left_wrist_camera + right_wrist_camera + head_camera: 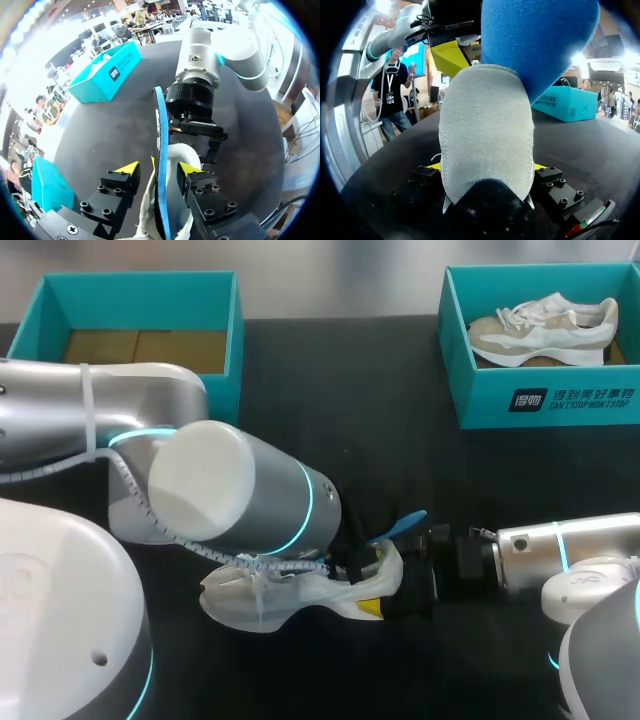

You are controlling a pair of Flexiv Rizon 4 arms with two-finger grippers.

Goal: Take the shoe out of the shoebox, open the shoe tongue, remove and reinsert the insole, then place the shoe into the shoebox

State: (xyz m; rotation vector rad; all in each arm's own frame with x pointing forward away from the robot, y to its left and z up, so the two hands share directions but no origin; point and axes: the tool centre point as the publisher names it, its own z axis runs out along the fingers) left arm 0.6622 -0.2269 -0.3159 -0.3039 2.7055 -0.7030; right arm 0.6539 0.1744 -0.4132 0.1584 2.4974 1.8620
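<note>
A white shoe [270, 595] stands upright on the black table, toe towards my left arm [240, 500]. My right gripper [380, 582] is shut on its heel; in the right wrist view the grey suede heel [485, 135] fills the space between the fingers of the right gripper [487, 167]. A blue insole [160, 140] stands up out of the shoe opening [180, 152]. It sits between the yellow tips of my left gripper [159, 169], which is open with a gap on each side. The insole [535, 40] also rises above the heel.
A teal shoebox [545, 400] at the back right holds a second white and beige shoe [545, 328]. Another teal shoebox [135, 290] at the back left shows only its brown cardboard floor. My left arm's wrist hides much of the shoe in the head view.
</note>
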